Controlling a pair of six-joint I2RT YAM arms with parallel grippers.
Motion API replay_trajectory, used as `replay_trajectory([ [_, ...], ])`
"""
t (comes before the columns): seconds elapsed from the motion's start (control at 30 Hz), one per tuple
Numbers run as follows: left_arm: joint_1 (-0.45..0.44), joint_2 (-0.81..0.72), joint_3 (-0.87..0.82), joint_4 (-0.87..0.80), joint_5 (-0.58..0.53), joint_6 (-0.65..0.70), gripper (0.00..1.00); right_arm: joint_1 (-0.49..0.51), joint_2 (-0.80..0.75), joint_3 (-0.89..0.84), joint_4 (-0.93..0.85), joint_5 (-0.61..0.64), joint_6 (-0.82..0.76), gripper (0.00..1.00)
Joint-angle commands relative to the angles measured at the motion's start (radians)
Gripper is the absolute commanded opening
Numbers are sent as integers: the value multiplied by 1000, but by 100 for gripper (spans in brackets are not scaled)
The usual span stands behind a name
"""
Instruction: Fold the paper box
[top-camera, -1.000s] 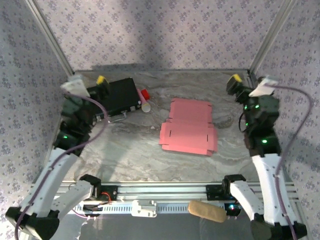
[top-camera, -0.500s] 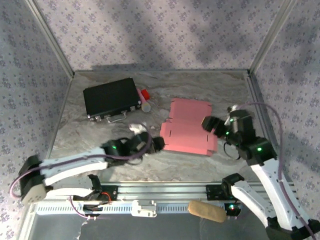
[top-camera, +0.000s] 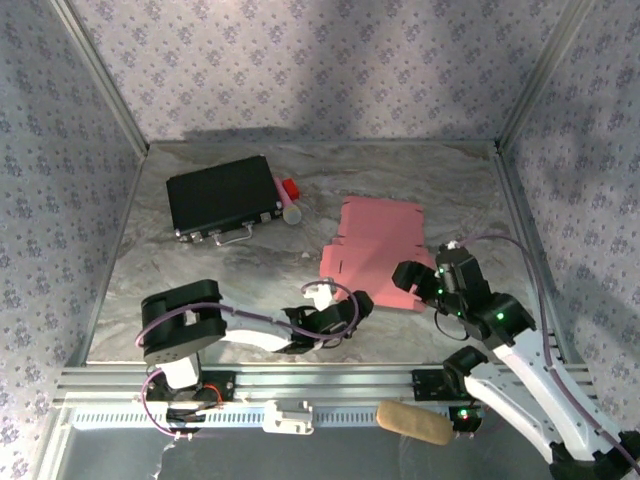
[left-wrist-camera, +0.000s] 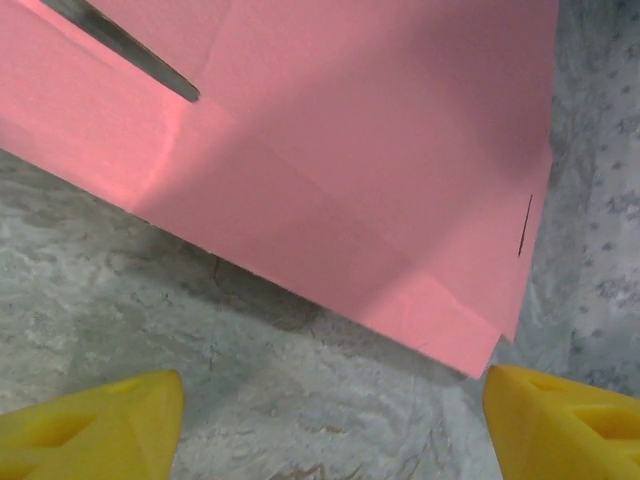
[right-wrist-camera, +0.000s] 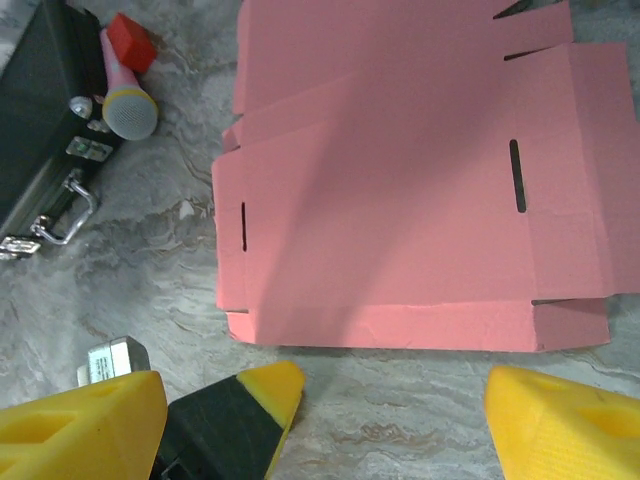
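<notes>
Pink paper box (top-camera: 375, 255): a thin pink cardboard sheet with flaps and narrow slots; it lay flat and unfolded on the table, right of the middle, pink face up.
Paper box, left wrist view: one corner of the sheet (left-wrist-camera: 330, 150), with a thin dark slot near its edge, lay just beyond the fingertips; a shadow ran under that edge.
Paper box, right wrist view: nearly the whole sheet (right-wrist-camera: 400, 200) was seen, a thin slot near its left edge and a wider one near its right; its near edge lay just ahead of the fingertips.
Left gripper (top-camera: 357, 303): hung low over the table at the sheet's near left corner, its arm stretched across the front of the table.
Left fingers: the yellow fingertips (left-wrist-camera: 90, 420) were spread wide, with bare table between them and nothing grasped.
Right gripper (top-camera: 408, 275): hung at the sheet's near right part.
Right fingers: the yellow fingertips (right-wrist-camera: 80, 425) were released and wide apart, grasping nothing; the left gripper's black, yellow-tipped finger (right-wrist-camera: 262, 392) showed between them, near the sheet's corner.
Black rectangular case (top-camera: 222, 195): lay at the far left of the table, metal handle and latches on its near side, well apart from the sheet.
Pink toy microphone (top-camera: 290, 210): lay just beside the case's right end.
Red block (top-camera: 290, 187): lay at the microphone's far end, beside the case.
Grey marbled table (top-camera: 200, 270): carried all of these.
Tan cylinder (top-camera: 413, 422): lay on the metal frame at the near edge, between the arm bases.
</notes>
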Motion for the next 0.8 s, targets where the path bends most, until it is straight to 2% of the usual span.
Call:
replay_trajectory([
  [0.0, 23, 109, 4, 220, 29, -134, 77, 4, -17, -14, 3, 34, 29, 84],
  [0.07, 32, 158, 10, 293, 33, -148, 73, 3, -14, -15, 8, 33, 31, 84],
  [0.17, 46, 189, 17, 320, 15, -154, 62, 4, -14, -20, 8, 30, 32, 84],
  [0.33, 82, 215, 21, 366, 6, -138, 56, 4, -17, -21, 2, 36, 33, 83],
  [0.47, 102, 224, 32, 376, 6, -115, 46, 5, -16, -19, 6, 37, 33, 83],
  [0.6, 106, 216, 36, 383, -4, -88, 25, 4, -16, -16, -2, 51, 29, 83],
  [0.7, 108, 200, 41, 386, -5, -44, 0, 5, -17, -21, -6, 61, 33, 82],
  [0.77, 111, 184, 47, 395, -3, 4, 0, 5, -20, -35, 1, 56, 46, 82],
])
